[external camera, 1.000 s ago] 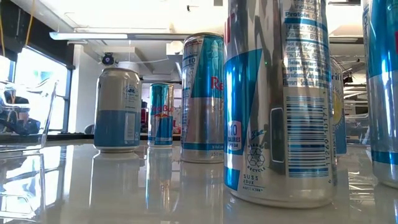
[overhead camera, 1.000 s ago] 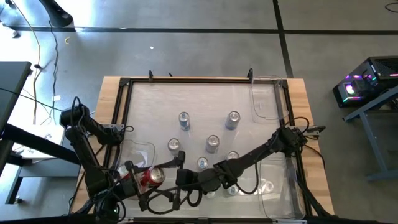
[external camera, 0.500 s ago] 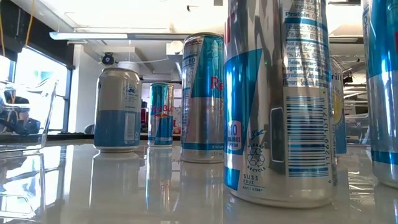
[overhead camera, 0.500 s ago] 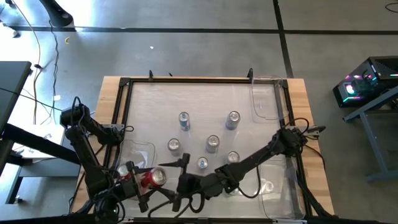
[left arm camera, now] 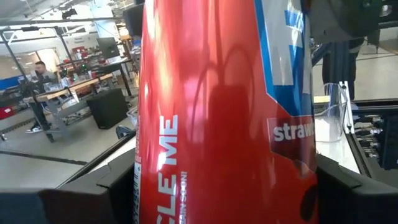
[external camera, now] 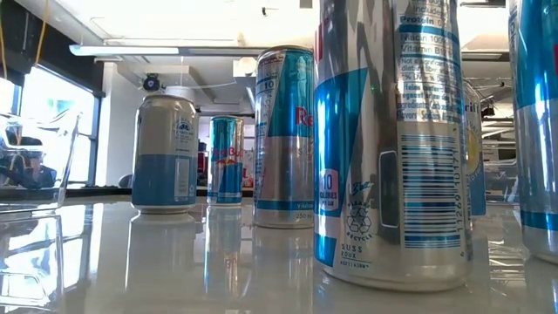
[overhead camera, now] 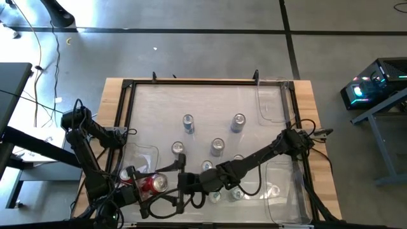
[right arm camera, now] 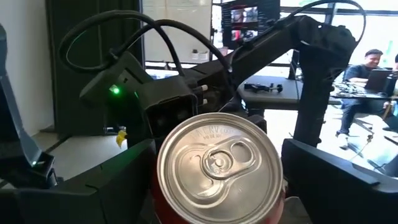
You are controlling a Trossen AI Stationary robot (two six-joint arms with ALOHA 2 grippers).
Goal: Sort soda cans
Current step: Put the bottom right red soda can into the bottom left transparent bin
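Red-bodied and silver-topped, the cylindrical metal soda can (overhead camera: 154, 184) lay on its side at the near left corner of the counter (overhead camera: 320, 133), over the clear plastic bin (overhead camera: 141, 158) there. My left tool (overhead camera: 136, 186) was clamped around its body, fingers wide because the can is wide; in my left wrist view the red wall (left arm camera: 224, 112) filled the frame between my two dark fingers (left arm camera: 360, 196). My right tool (overhead camera: 183, 182) faced the can's silver end, its fingers spread to either side of the pull-tab top (right arm camera: 217, 165) with a gap showing on both sides, so I judged it not yet closed on anything.

Farther out, the other cans stood upright in the middle of the counter: two silver-topped cans toward the far side (overhead camera: 187, 121) (overhead camera: 238, 121), two nearer (overhead camera: 177, 149) (overhead camera: 217, 147), and more partly hidden under my right arm. From counter height they showed as silver-blue cans (external camera: 392, 139) (external camera: 284, 135) (external camera: 164, 153). Another clear plastic bin (overhead camera: 273, 102) sat at the far right corner.

I judged the step in hand to be either a handover of the red can from left tool to right, or its release into the left bin; I could not tell which. A handover would call for my right fingers to close squarely on the can before the left let go, lest it roll.
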